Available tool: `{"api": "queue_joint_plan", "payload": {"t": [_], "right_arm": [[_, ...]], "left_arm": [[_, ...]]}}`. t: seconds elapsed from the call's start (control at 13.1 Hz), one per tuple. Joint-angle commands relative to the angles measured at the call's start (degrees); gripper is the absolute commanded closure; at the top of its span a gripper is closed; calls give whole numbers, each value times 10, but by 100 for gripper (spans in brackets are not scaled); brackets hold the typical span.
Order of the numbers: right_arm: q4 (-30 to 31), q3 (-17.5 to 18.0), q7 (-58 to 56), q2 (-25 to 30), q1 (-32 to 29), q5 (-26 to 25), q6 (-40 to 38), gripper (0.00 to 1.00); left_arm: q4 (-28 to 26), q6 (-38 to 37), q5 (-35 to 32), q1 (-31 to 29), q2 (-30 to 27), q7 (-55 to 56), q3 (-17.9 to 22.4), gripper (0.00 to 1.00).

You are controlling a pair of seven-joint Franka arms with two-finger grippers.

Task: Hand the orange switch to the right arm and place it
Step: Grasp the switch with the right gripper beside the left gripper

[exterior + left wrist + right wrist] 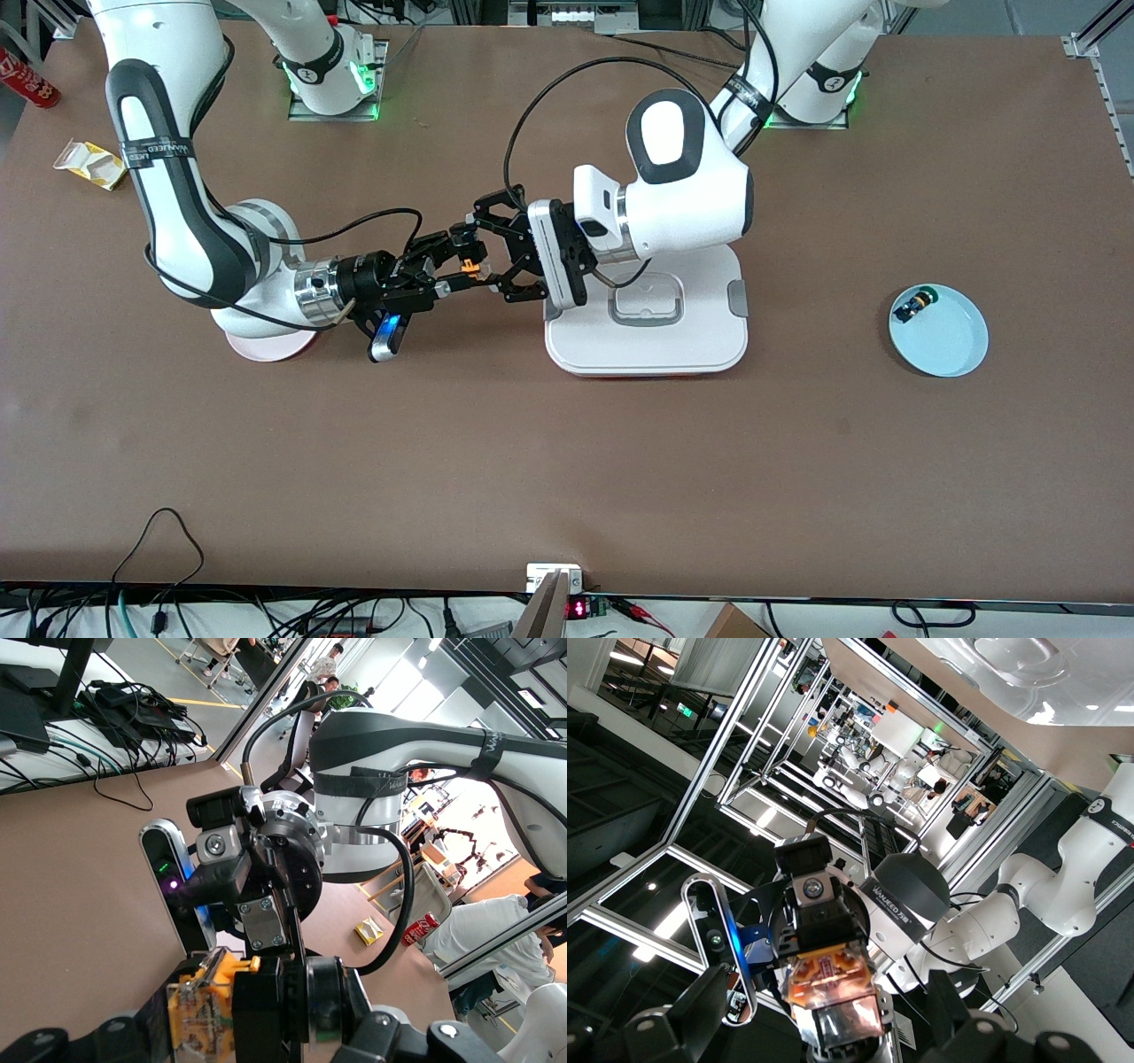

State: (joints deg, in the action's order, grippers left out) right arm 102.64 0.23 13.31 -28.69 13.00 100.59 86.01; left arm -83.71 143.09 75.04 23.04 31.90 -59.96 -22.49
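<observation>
Front view: the two arms met in mid-air above the brown table (567,461), just beside the white lidded container (647,341) on the side toward the right arm's end. The left gripper (485,257), reaching from the white boxy wrist block, was clamped shut on the orange switch (471,264), which hung off the table between the two grippers. The right gripper (447,261), on the arm with the silver wrist cuff, faced it with its fingers spread as wide as they go, one on either side of the switch; whether they touched it could not be told.

Left wrist view: the switch's orange part (208,1001) sat in the left gripper's own black fingers, with the right gripper (266,904) and its silver cuff close in front.

Right wrist view: the switch (828,979) appeared between the right gripper's parted fingers (682,1014), held by the left gripper (819,921).

Elsewhere on the table: a light blue plate (952,350) toward the left arm's end carried a second small black switch (912,306); a pink disc (266,344) lay under the right arm; a yellow carton (89,164) and a red can (27,80) lay near the right arm's end.
</observation>
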Motion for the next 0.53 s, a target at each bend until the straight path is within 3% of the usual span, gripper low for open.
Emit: {"api": "queue_joint_plan", "payload": {"t": [0.0,0.15,0.23,0.31,0.46], "right_arm": [[5,3,3,7,-4,-7,-9,7],[3,3,3,7,-4,-14,-17,31],[1,2,6,7,-8,-23,-20,35],[0,2,5,7,-11,-30,-24,51],[-2,1,-1,7,-22,-40,-41,61]], "left_arm": [[-6,6,20,2,-8,-14,3,100],[-7,6,20,2,-7,-15,3,99],[-8,6,20,2,-7,-15,3,99],[-8,7,20,2,-8,-15,3,99],[-8,6,20,2,-8,-14,3,99]]}}
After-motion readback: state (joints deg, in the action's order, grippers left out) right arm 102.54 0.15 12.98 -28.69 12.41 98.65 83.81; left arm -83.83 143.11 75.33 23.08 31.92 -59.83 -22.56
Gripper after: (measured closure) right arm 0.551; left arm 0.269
